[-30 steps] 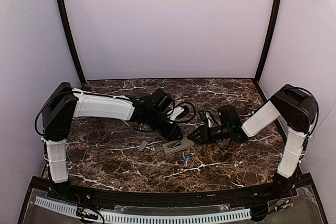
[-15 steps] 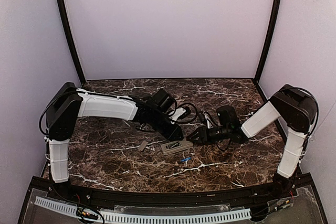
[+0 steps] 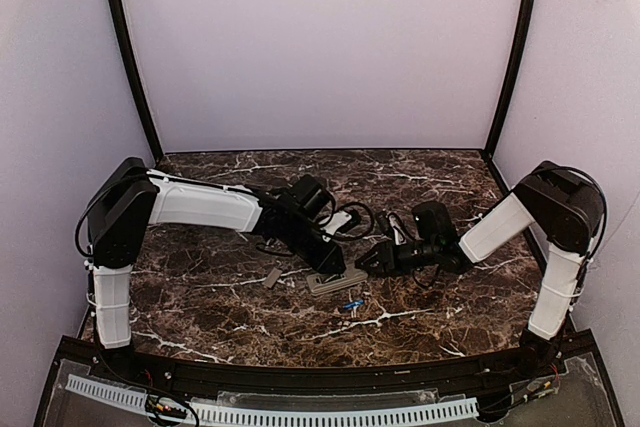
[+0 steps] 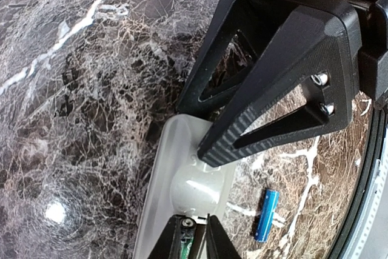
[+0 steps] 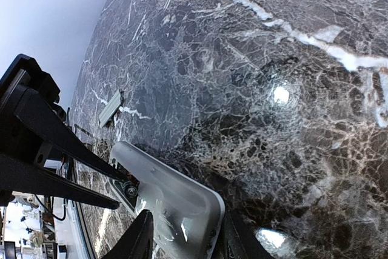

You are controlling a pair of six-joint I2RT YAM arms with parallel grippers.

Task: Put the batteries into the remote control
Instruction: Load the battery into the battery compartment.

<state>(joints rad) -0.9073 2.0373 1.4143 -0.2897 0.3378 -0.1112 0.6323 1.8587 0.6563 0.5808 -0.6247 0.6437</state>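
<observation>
Top external: remote control (image 3: 337, 278) lies grey back up mid bench (image 3: 200, 297), toward the near edge | right claw (image 5: 185, 241) pinches its end, probably steadying it | left claw (image 4: 194, 131) nearly pressed together, tips at the recess, contents cannot tell | spare battery (image 4: 266, 213) loose just beside.

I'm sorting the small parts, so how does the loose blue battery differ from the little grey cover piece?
The battery is a blue cylinder; the cover piece is a flat grey rectangle. The battery lies on the near side of the remote control; the cover piece lies to its left. Both rest loose on the table.
</observation>
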